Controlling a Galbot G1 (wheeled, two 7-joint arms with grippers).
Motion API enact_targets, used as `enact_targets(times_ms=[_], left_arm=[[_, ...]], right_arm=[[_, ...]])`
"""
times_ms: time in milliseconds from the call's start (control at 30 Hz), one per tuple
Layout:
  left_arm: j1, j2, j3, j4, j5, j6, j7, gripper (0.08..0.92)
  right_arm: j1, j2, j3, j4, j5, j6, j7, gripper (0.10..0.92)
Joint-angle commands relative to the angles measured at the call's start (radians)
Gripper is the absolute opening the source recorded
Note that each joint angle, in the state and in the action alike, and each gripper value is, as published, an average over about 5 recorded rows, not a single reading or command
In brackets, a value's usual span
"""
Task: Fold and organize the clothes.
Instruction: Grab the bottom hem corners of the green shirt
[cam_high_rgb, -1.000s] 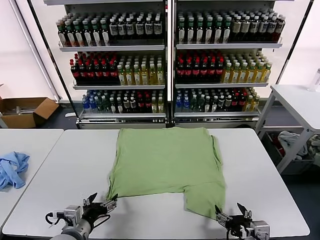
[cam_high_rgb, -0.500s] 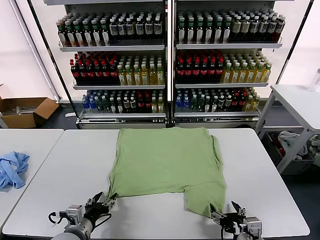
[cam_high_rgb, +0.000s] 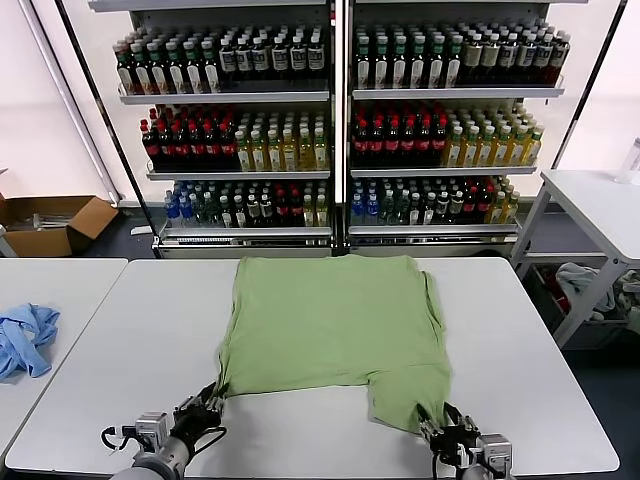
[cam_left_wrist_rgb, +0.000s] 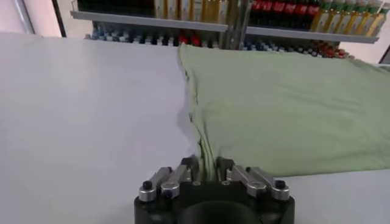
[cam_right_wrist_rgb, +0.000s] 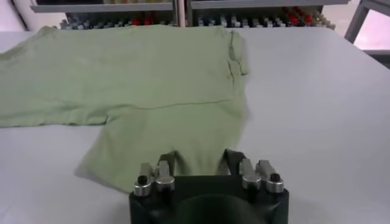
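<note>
A light green shirt (cam_high_rgb: 335, 330) is spread flat on the middle of the white tabletop (cam_high_rgb: 130, 350), its far hem lying along the far edge and its near corners drawn toward the near edge. No print or buttons are visible on the upturned side. The left hand (cam_high_rgb: 205, 408) is positioned at the near edge, left of centre; in the left wrist view its fingers (cam_left_wrist_rgb: 190, 169) are closed on the shirt's near left corner, with a fold of cloth pinched between them. The right hand (cam_high_rgb: 447, 432) is positioned at the near edge, right of centre; its fingers (cam_right_wrist_rgb: 233, 162) are drawn in around the shirt's near right corner. A crumpled light blue garment (cam_high_rgb: 24, 338) is noted on the adjoining tabletop at far left. Shelves of bottles (cam_high_rgb: 335, 130) are seen beyond the far edge.
</note>
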Motion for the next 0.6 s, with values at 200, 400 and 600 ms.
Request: enact_targets(times_ms=[200, 400, 600], left_arm=[[0.008, 0.015, 0.002, -0.022, 0.028, -0.035, 0.010, 0.092], [0.018, 0.038, -0.034, -0.066, 0.013, -0.040, -0.013, 0.083], [0.029, 0.068, -0.085, -0.140, -0.026, -0.036, -0.046, 0.083]], right_arm=[[0.005, -0.006, 0.001, -0.012, -0.007, -0.004, -0.025, 0.191], [-0.001, -0.027, 0.051, 0.042, -0.015, -0.004, -0.025, 0.106], [-0.027, -0.103, 0.132, 0.169, -0.007, -0.005, -0.013, 0.106]])
